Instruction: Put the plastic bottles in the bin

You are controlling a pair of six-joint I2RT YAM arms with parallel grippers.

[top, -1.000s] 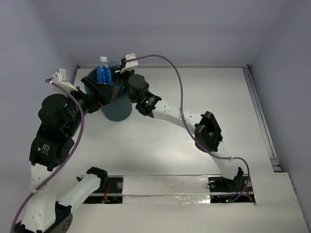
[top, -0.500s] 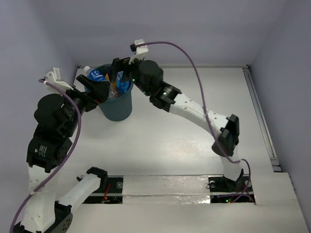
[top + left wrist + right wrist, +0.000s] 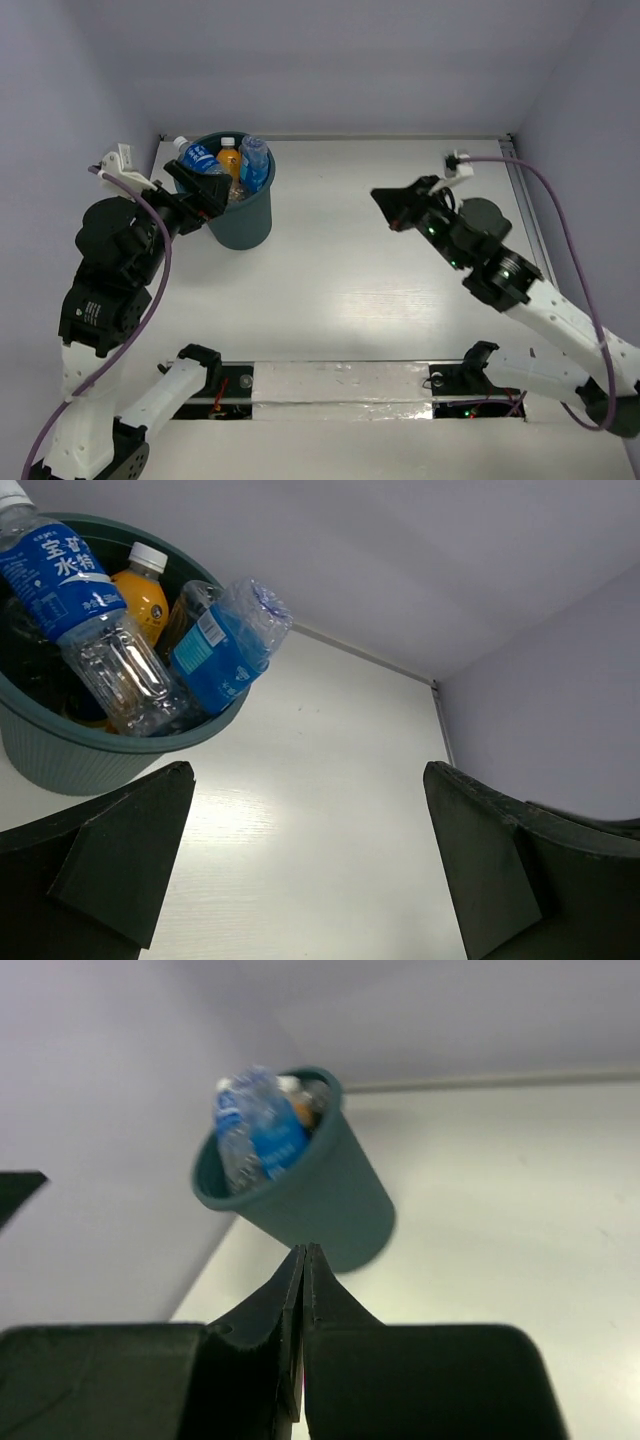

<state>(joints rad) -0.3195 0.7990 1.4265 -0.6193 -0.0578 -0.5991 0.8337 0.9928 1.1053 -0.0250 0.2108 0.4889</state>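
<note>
Poking from the round, ribbed bin (image 3: 60,755) are crinkled plastic bottles (image 3: 225,645).

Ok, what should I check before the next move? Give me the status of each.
1. Right tool shut, holding nothing: ok.
2. Left tool open, empty: ok.
3. Round dark teal plastic bin upright: ok.
4. Bottles seated below the rim: not ok; crumpled blue-labelled clear plastic bottle leans out over it.
5. Left tool's clearance from the bin: cannot tell.
6. Stray bottles on the white table: none visible, ok.
</note>
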